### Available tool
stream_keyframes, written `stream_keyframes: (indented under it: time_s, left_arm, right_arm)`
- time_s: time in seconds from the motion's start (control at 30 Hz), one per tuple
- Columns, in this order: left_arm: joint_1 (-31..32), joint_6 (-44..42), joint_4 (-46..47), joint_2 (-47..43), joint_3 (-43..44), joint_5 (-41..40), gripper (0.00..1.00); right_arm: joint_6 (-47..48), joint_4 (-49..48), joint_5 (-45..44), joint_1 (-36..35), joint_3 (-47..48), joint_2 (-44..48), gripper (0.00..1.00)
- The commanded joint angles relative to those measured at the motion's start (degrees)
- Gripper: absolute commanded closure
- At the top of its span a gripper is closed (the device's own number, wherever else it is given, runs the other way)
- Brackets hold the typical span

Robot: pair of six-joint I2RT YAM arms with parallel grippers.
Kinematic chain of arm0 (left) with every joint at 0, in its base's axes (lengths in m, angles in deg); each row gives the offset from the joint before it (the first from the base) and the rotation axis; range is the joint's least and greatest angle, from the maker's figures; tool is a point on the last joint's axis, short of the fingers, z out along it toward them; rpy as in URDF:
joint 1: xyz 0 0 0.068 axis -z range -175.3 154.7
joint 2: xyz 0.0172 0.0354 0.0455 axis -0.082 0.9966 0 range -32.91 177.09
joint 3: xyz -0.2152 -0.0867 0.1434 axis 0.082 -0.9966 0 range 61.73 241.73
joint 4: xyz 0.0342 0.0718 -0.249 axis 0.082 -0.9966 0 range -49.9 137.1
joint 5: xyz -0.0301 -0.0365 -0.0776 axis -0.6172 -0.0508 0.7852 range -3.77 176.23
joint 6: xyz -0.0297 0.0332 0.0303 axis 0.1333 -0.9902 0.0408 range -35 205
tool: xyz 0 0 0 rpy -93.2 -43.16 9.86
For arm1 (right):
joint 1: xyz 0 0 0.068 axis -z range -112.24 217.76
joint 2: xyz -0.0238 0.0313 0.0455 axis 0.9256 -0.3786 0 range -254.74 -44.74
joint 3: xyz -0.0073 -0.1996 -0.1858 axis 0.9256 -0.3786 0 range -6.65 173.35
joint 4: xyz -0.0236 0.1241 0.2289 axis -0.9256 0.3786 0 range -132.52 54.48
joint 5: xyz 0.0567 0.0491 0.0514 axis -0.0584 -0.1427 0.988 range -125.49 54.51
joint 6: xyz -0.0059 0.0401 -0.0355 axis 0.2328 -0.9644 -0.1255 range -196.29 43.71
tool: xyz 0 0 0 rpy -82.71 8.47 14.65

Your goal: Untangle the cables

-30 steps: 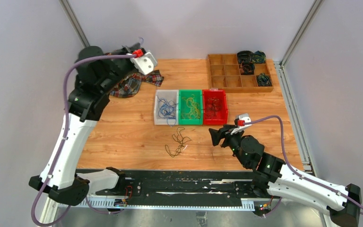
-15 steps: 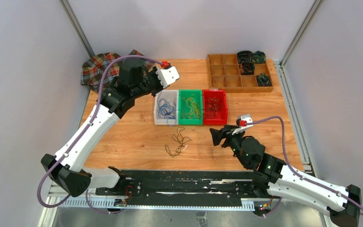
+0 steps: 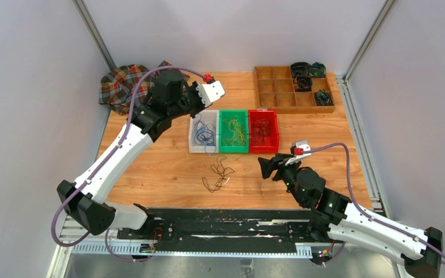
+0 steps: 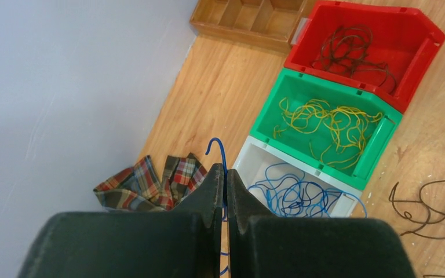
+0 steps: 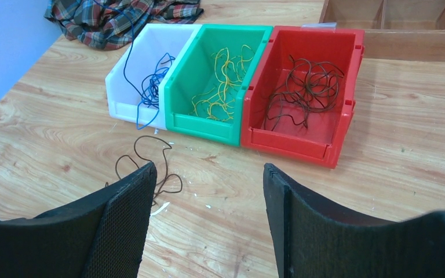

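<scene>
My left end effector clamps a blue cable by the white bin; right end effector is apart. Green bin holds yellow cables, red bin maybe brown cables.

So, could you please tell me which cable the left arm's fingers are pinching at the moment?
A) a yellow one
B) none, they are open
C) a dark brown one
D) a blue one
D: in the left wrist view the left arm's fingers are closed on a thin blue cable, whose hooked end sticks up above them beside the white bin.
</scene>
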Motion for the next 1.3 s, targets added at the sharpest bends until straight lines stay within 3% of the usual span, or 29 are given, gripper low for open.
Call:
stream_keyframes:
  time_s: [0.0,0.33,0.67,0.9,1.27]
  left_arm:
    - [0.62,1.71,1.19,5.04,2.12,-4.03,1.0]
    - [0.7,8.92,8.67,9.17,-6.18,-2.54,1.0]
    - [0.62,16.31,8.07,15.86,-5.19,1.73,1.0]
    - [-1.78,18.63,12.61,17.6,-8.76,2.87,1.0]
    - [-3.34,17.68,23.91,24.67,-12.98,-2.9,1.0]
  right_arm:
    - [-0.79,-0.24,-1.11,0.73,0.66,-0.98,0.33]
    - [0.12,1.38,-2.65,0.97,0.82,-0.17,0.33]
    - [0.41,1.58,-1.93,2.63,0.83,-0.47,0.33]
    - [0.47,1.94,-1.24,3.56,0.04,0.56,0.33]
    - [0.29,1.97,0.46,5.07,-0.45,-0.04,0.33]
